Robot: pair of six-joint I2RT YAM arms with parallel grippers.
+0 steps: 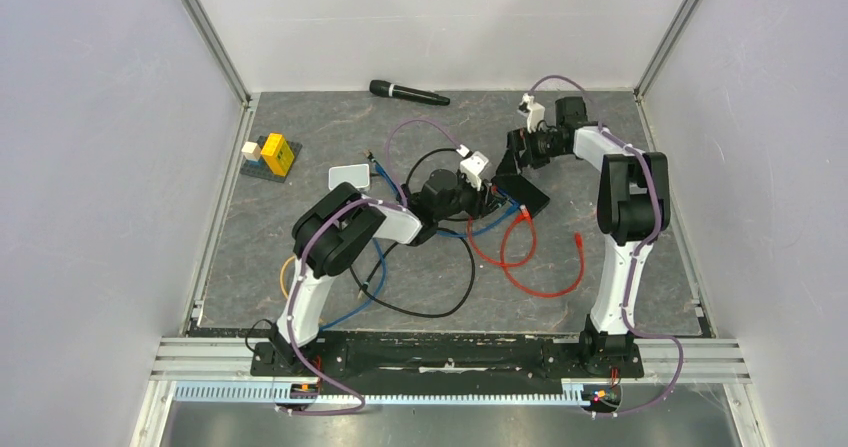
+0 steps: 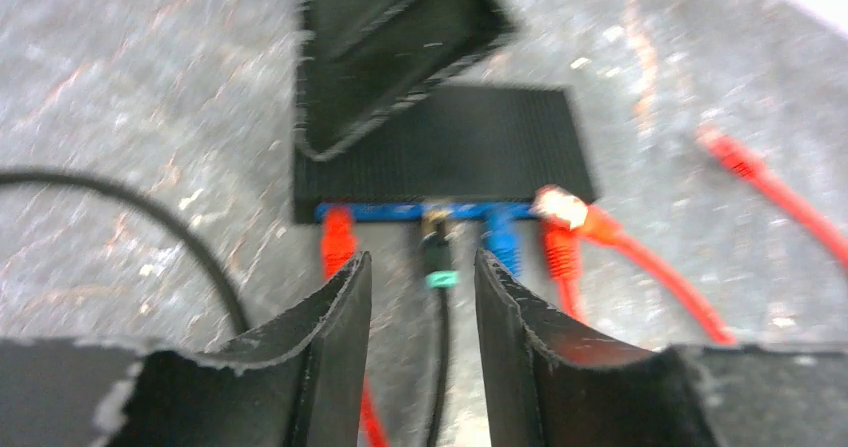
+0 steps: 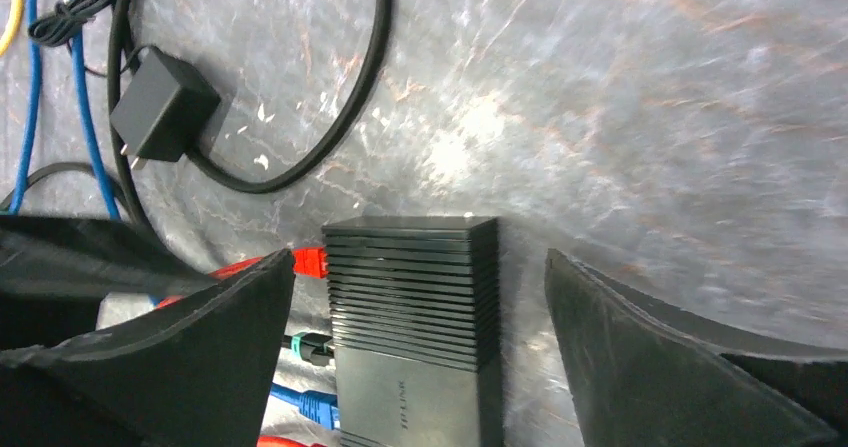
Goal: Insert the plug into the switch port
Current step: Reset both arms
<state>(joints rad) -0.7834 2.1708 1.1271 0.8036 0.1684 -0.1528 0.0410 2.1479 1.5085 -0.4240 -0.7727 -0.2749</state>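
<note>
The plug (image 2: 438, 262) looks pushed into the switch port (image 2: 436, 213) on the black box (image 2: 490, 147). The left gripper (image 2: 420, 259) is partly open and the right gripper (image 3: 420, 265) is spread wide, both holding nothing. Next, they should back away gently.

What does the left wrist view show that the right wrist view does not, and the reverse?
Only left wrist: the blue port strip face-on and a loose red plug lying apart on the right. Only right wrist: a black power adapter and a yellow cable. Both: the black ribbed switch with a red plug, a black plug and a blue plug at its edge.
</note>
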